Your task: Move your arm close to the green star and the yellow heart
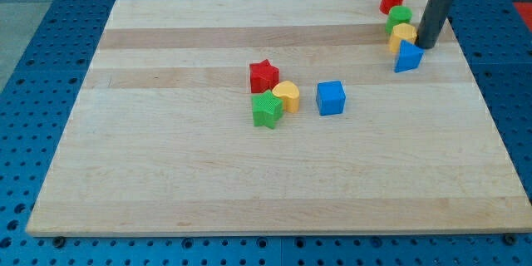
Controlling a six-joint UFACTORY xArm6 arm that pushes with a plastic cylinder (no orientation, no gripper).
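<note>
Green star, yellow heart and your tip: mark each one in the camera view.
green star (266,110), camera view, point on its top face.
yellow heart (288,95), camera view, point on its top face.
my tip (426,46), camera view, point on the rod's lower end, far toward the view's right of both blocks.

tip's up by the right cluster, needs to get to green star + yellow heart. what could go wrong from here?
1. My tip sits right beside the blue triangle and yellow block; leaving toward the view's left would likely shove them.
2. The blue cube lies roughly on the straight path and may get pushed.
3. The green star, yellow heart and red star touch, so overshooting would scatter them.
</note>
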